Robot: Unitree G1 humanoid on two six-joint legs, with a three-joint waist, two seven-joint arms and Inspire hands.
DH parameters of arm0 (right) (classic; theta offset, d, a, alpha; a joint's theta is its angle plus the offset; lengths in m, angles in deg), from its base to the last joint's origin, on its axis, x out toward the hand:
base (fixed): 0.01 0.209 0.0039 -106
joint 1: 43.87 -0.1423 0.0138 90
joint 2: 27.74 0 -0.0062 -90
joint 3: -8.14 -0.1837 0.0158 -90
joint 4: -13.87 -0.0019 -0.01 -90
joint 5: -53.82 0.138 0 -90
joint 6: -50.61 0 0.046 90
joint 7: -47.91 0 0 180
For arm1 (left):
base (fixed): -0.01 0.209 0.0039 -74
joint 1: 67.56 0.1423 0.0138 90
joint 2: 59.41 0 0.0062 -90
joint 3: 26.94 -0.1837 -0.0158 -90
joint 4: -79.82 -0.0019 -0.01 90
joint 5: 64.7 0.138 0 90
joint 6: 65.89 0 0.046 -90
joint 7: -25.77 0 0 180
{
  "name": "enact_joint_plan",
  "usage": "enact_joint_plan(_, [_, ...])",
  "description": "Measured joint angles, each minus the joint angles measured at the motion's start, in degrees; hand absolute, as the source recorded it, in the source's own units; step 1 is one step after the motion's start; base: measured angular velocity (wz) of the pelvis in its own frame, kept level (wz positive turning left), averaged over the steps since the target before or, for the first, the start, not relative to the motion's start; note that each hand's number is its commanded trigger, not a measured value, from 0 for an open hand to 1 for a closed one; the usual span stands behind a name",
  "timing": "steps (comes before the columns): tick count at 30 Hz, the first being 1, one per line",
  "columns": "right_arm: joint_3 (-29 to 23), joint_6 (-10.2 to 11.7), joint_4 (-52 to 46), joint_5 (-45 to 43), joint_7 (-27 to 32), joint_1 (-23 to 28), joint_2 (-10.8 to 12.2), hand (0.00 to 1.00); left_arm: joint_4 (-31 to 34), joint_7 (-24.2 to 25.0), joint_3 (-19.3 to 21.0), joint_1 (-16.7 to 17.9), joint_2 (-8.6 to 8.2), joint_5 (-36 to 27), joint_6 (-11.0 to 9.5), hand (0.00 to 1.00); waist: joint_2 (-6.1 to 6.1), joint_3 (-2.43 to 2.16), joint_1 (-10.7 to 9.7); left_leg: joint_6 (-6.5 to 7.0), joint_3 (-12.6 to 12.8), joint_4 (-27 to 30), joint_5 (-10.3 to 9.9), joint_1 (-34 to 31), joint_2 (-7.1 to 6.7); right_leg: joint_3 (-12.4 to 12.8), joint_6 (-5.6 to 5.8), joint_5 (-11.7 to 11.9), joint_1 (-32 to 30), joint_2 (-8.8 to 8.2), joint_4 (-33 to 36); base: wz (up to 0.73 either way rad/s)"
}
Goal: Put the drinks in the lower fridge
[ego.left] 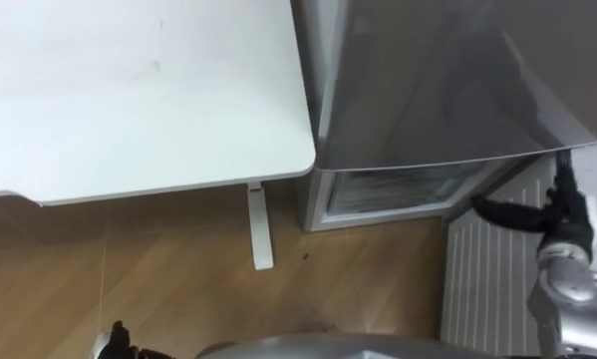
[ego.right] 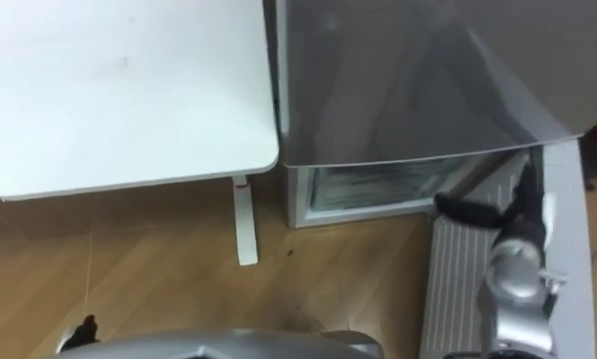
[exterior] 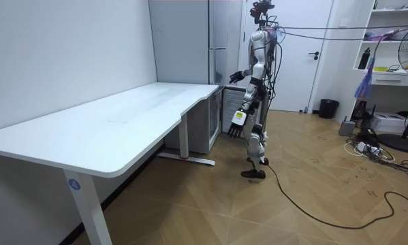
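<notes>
Your right hand (ego.left: 565, 213), fingers straight and empty, hovers over the open door (ego.left: 487, 289) just right of the lower compartment (ego.left: 398, 189) of the fridge (ego.left: 457, 80), and your left hand (ego.left: 119, 341) hangs slack and empty well back from the fridge, so with no drink held yet, fetch one first and steer clear of that door.

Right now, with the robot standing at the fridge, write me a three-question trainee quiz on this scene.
1. True or false: the lower fridge door is shut.
2. The right hand is: A) raised above the open door B) resting on the floor C) deep inside the lower compartment.
3. Fill in: on the robot's left of the fridge stands a white ____.
Key: 1 false, it stands open. 2 A. 3 desk. Note: the left hand hangs at the robot's side.
</notes>
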Motion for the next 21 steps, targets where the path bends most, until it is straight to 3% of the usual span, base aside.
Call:
enact_joint_plan(4, [-1.33, 0.37, -5.6, -0.31, 5.33, 0.67, -1.15, 0.0, 3.71, 0.18, -0.11, 2.33, 0.05, 1.51, 0.63, 0.0, -0.23, -0.19, -0.21, 0.0, -0.01, -0.41, 0.0, 0.25, 0.02, 0.04, -0.01, 0.03, 0.02, 0.04, -0.04, 0.0])
enact_joint_plan(12, [-5.49, 0.37, -8.82, -1.61, 10.43, 1.29, -1.31, 0.0, 5.7, 0.43, -0.02, 5.15, -0.01, 2.39, 1.92, 0.0, -0.06, -0.19, -1.22, 0.0, 0.03, -0.34, 0.0, 0.22, 0.11, -0.12, 0.01, 0.06, -0.07, 0.09, 0.04, 0.0])
enact_joint_plan(17, [-6.71, 0.37, -9.18, -1.18, 12.14, 1.41, -1.46, 0.0, 7.2, 1.38, -0.02, 5.59, -0.03, 2.43, 2.46, 0.0, 0.04, -0.17, -1.42, 0.0, 0.02, -0.18, 0.0, 0.37, 0.31, 0.05, -0.01, 0.06, -0.19, 0.26, 0.73, -0.01])
enact_joint_plan(21, [-6.71, 0.42, -7.12, 3.98, 13.41, 1.45, -1.82, 0.0, 7.13, 1.36, -0.04, 5.54, -0.01, 2.41, 2.55, 0.0, -0.1, -0.04, -1.52, 0.04, -0.11, -0.1, 0.02, 0.43, 0.28, 0.02, -0.04, 0.09, -0.12, 0.22, 0.73, 0.0])
